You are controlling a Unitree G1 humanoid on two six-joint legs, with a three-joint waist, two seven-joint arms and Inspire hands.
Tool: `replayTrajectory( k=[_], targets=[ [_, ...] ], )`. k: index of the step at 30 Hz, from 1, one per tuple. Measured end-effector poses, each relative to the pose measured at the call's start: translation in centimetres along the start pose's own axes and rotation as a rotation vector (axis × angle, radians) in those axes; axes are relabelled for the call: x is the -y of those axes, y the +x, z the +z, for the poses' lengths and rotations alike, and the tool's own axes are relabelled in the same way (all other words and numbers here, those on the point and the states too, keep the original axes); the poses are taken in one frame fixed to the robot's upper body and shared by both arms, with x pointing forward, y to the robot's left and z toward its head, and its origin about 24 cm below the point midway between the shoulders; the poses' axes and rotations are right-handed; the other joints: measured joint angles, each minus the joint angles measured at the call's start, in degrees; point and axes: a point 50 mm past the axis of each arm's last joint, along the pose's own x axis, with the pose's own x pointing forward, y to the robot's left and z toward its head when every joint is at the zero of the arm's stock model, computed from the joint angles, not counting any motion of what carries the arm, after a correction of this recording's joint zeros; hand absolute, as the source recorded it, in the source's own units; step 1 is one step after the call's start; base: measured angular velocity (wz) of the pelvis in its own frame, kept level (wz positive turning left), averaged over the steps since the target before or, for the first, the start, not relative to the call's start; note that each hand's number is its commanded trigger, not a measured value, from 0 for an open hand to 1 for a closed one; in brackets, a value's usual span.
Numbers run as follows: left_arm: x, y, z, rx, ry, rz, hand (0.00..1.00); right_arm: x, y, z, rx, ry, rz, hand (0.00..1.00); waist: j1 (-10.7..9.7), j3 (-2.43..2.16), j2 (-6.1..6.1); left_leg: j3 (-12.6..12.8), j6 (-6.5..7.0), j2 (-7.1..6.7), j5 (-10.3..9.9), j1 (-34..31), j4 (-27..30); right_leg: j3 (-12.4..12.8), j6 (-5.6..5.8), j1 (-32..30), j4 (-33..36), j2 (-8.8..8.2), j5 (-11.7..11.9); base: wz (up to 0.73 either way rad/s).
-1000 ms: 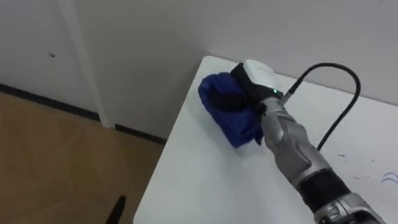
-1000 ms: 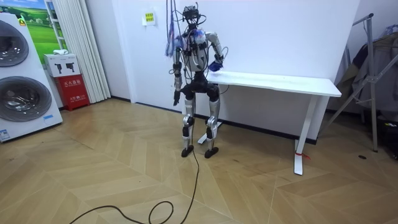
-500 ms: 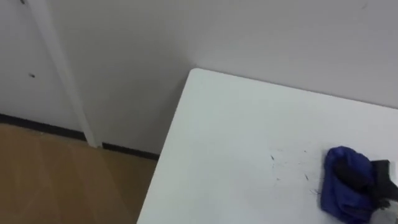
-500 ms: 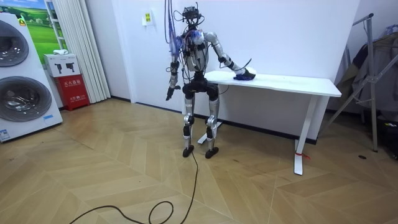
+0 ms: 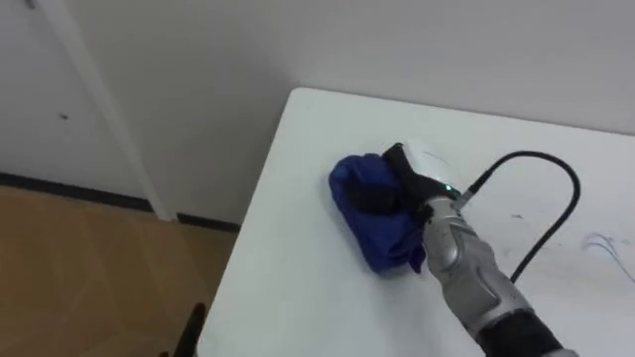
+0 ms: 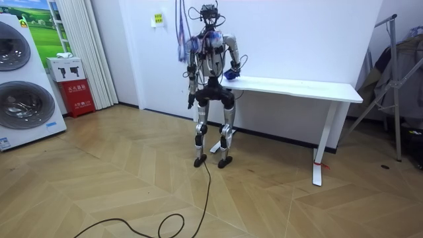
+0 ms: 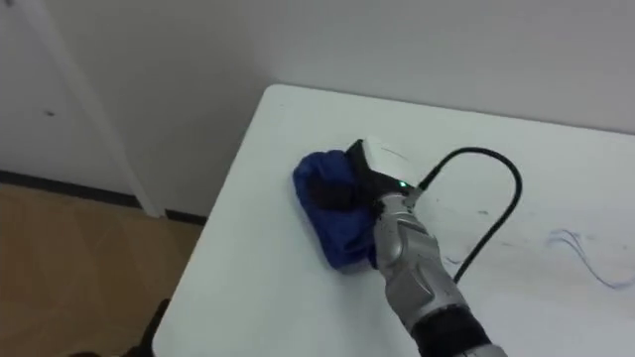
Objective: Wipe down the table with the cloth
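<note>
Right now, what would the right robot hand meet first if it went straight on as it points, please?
The right robot hand grips the blue cloth; past it, bare table, then probably the wall.

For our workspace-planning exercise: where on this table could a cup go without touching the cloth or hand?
Bare: the white table's near-left stretch, in front of the blue cloth, and the strip between cloth and wall. Crowded: where the right hand grips the cloth; pen marks farther right.
</note>
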Motion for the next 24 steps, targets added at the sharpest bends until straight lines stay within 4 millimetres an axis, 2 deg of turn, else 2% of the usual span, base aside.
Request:
replayTrajectory(
  k=[2, 3, 4, 5, 6, 7, 8, 10, 11, 12, 13, 15, 17, 20, 23, 24],
  targets=[
    [-0.2, -0.2, -1.1, -0.025, 0.001, 0.007, 0.00, -0.7, -0.2, -1.6, -0.054, -0.006, 0.029, 1.00, -0.05, -0.04, -0.28, -0.07, 0.02, -0.05, 0.02, -0.45, 0.23, -0.93, 0.14, 0.00, -0.11, -0.64, -0.19, 0.27],
    [-0.5, -0.2, -1.5, -0.035, 0.003, 0.013, 0.00, -1.7, -0.9, -3.6, -0.127, 0.013, 0.056, 1.00, -0.49, -0.01, -0.36, -0.09, 0.04, -0.15, 0.03, -0.45, 0.28, -1.66, 0.30, 0.61, -0.81, -0.66, -0.27, 0.33],
    [-1.0, -0.2, -2.1, -0.047, 0.003, 0.026, 0.00, -2.4, -2.0, -5.0, -0.150, 0.066, 0.028, 1.00, -1.83, -0.08, -0.56, -0.04, 0.05, -0.36, 0.03, -0.27, 0.52, -2.19, 0.69, 1.20, -1.39, -0.80, -0.47, 0.35],
    [-1.4, -0.2, -2.4, -0.055, -0.002, 0.037, 0.00, -2.7, -2.4, -5.6, -0.161, 0.076, 0.015, 1.00, -2.67, -0.08, -0.76, 0.07, 0.05, -0.47, 0.03, -0.15, 0.67, -2.31, 0.88, 1.84, -1.93, -0.90, -0.59, 0.34],
    [-2.3, -0.1, -2.8, -0.067, -0.016, 0.062, 0.00, -2.9, -3.5, -7.3, -0.202, 0.106, -0.025, 1.00, -4.33, 0.11, -0.99, 0.18, 0.05, -0.67, 0.03, 0.47, 0.69, -2.48, 1.18, 2.97, -2.97, -1.34, -0.77, 0.24],
    [-3.2, -0.1, -3.1, -0.071, -0.011, 0.088, 0.00, -3.0, -4.9, -9.8, -0.271, 0.124, -0.074, 1.00, -5.45, 0.07, -1.46, 0.61, 0.05, -0.85, 0.02, 1.24, 0.66, -2.44, 1.49, 4.02, -3.19, -1.39, -0.97, 0.20],
    [-3.8, -0.1, -3.3, -0.069, 0.003, 0.104, 0.00, -2.8, -5.8, -11.3, -0.314, 0.136, -0.098, 1.00, -6.06, 0.12, -1.76, 0.93, 0.06, -1.00, 0.01, 1.63, 0.62, -2.45, 1.74, 4.62, -3.30, -1.36, -1.14, 0.17],
    [-5.6, -0.1, -4.1, -0.078, -0.015, 0.164, 0.00, -1.7, -10.4, -17.8, -0.559, 0.176, -0.229, 1.00, -7.69, -0.16, -1.78, 2.99, 1.12, -1.04, -0.88, 3.08, 0.37, -1.47, 2.30, 5.97, -3.63, -1.30, -1.43, -0.01],
    [-6.0, -0.1, -4.3, -0.084, -0.026, 0.176, 0.00, -1.2, -11.6, -19.3, -0.622, 0.178, -0.259, 1.00, -8.04, -0.24, -1.64, 3.13, 1.37, -0.95, -1.31, 3.23, 0.37, -1.21, 2.41, 6.12, -3.63, -1.23, -1.43, -0.14],
    [-6.7, -0.2, -4.9, -0.099, -0.044, 0.202, 0.00, -0.7, -13.9, -21.8, -0.736, 0.187, -0.298, 1.00, -9.18, -0.46, -1.52, 3.28, 1.72, -0.54, -1.89, 3.59, 0.13, -1.03, 2.63, 6.62, -3.37, -1.06, -1.44, -0.17],
    [-7.3, -0.4, -5.6, -0.114, -0.056, 0.220, 0.00, -0.3, -16.0, -23.7, -0.840, 0.199, -0.330, 1.00, -9.65, -0.86, -1.39, 3.95, 1.91, -0.48, -2.26, 4.22, -0.04, -0.14, 2.74, 6.59, -2.86, -0.97, -1.41, -0.22],
    [-7.7, -0.6, -6.4, -0.132, -0.060, 0.242, 0.00, 0.2, -18.5, -25.6, -0.940, 0.207, -0.354, 1.00, -10.11, -1.06, -1.30, 4.95, 2.00, -0.19, -3.02, 4.68, 0.08, 0.93, 2.89, 7.16, -2.78, -0.58, -1.27, -0.33],
    [-7.8, -0.6, -6.5, -0.135, -0.067, 0.246, 0.00, 0.2, -19.2, -26.0, -0.974, 0.234, -0.371, 1.00, -10.88, -1.26, -1.64, 5.41, 1.99, -0.14, -3.11, 4.83, 0.01, 1.24, 2.91, 6.96, -2.55, -0.52, -1.22, -0.23],
    [-7.1, -0.3, -5.4, -0.100, -0.060, 0.219, 0.00, 0.4, -17.7, -25.3, -0.961, 0.235, -0.368, 1.00, -10.25, -1.21, -1.52, 7.41, 1.96, -0.03, -3.13, 5.61, -0.05, 2.99, 2.71, 6.27, -1.96, -0.13, -0.99, -0.40],
    [-5.8, 0.1, -3.1, -0.045, -0.031, 0.178, 0.00, 0.1, -13.9, -23.1, -0.915, 0.242, -0.328, 1.00, -8.71, -1.07, -1.30, 9.29, 1.81, 0.39, -3.23, 5.53, -0.33, 5.11, 2.19, 5.08, -1.81, 0.66, 0.13, -0.55],
    [-5.2, 0.2, -2.1, -0.019, -0.019, 0.158, 0.00, 0.0, -11.3, -20.8, -0.817, 0.228, -0.284, 1.00, -8.01, -0.90, -0.93, 9.50, 1.79, 0.44, -3.21, 5.30, -0.27, 5.89, 1.79, 4.14, -1.58, 1.14, 0.80, -0.81]
  ],
)
